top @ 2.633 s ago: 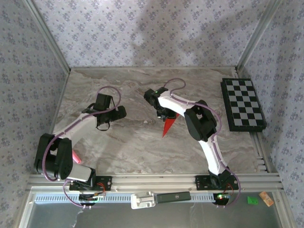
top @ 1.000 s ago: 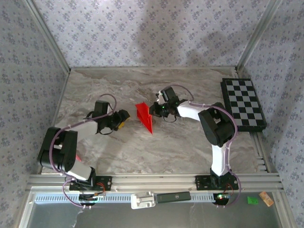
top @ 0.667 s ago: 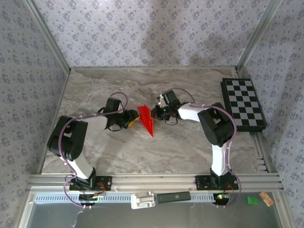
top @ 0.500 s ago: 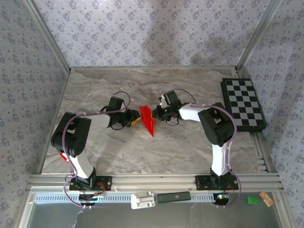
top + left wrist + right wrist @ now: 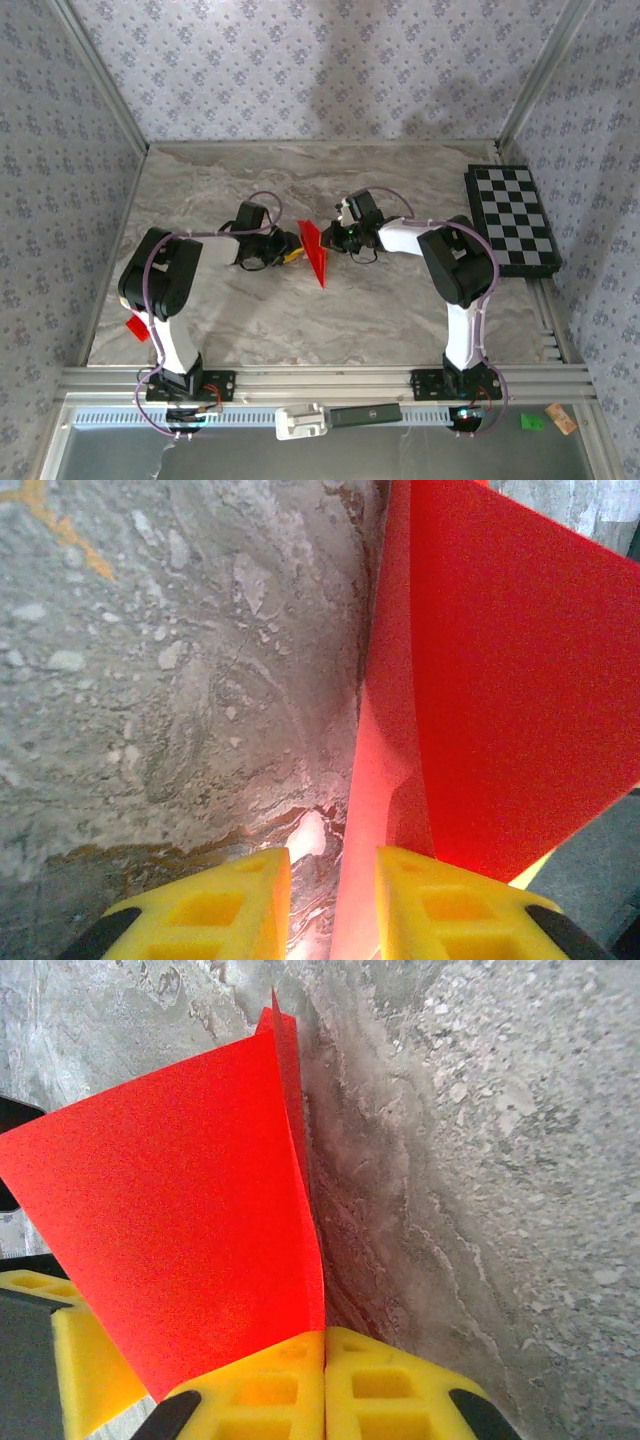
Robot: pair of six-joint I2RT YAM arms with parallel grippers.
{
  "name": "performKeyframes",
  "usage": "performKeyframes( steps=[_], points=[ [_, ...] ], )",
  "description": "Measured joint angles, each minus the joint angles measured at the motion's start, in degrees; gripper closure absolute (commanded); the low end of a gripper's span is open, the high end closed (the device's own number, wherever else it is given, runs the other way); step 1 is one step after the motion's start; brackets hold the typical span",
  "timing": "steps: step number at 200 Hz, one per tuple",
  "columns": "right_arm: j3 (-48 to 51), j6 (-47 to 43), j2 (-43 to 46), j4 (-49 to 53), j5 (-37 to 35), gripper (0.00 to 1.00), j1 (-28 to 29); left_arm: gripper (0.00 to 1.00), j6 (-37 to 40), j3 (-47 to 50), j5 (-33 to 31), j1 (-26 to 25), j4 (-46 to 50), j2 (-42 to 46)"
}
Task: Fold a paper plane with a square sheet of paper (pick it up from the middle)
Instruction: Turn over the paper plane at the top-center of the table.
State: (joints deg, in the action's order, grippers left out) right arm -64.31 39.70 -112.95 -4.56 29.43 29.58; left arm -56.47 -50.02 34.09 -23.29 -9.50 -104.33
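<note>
Right wrist: right end effector [image 5: 325, 1345] pinched shut on paper plane [image 5: 190, 1230]. Left wrist: left end effector [image 5: 332, 870] slightly open astride its edge. Overhead: open table [image 5: 260, 325] around.

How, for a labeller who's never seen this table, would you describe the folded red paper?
Mid marble table, the left gripper and right gripper face each other. Between them stands the red paper: a creased wedge tapering toward the arm bases, far bigger than the left-edge red scrap.

Bright red paper [image 5: 314, 250]; grey-brown marbled table [image 5: 300, 320]; black-and-white chequered board [image 5: 512, 220]; pale walls [image 5: 300, 60] with small purple flower print; yellow pads [image 5: 385, 1385] on right pincer [image 5: 324, 1380]; small red scrap [image 5: 137, 326].
</note>
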Motion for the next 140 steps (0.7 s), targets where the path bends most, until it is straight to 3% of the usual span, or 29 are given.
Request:
performKeyframes(
  steps=[33, 75, 140],
  points=[
    [0.0, 0.0, 0.0, 0.0, 0.0, 0.93, -0.3, 0.72, 0.6, 0.0, -2.6, 0.0, 1.6, 0.4],
    [0.0, 0.0, -0.1, 0.0, 0.0, 0.93, -0.6, 0.61, 2.7, 0.1, -5.2, 0.0, 3.3, 4.8],
    [0.0, 0.0, -0.6, 0.0, 0.0, 0.93, -0.6, 0.68, 3.9, -1.8, -2.6, -0.3, 3.3, 1.7]
  ],
)
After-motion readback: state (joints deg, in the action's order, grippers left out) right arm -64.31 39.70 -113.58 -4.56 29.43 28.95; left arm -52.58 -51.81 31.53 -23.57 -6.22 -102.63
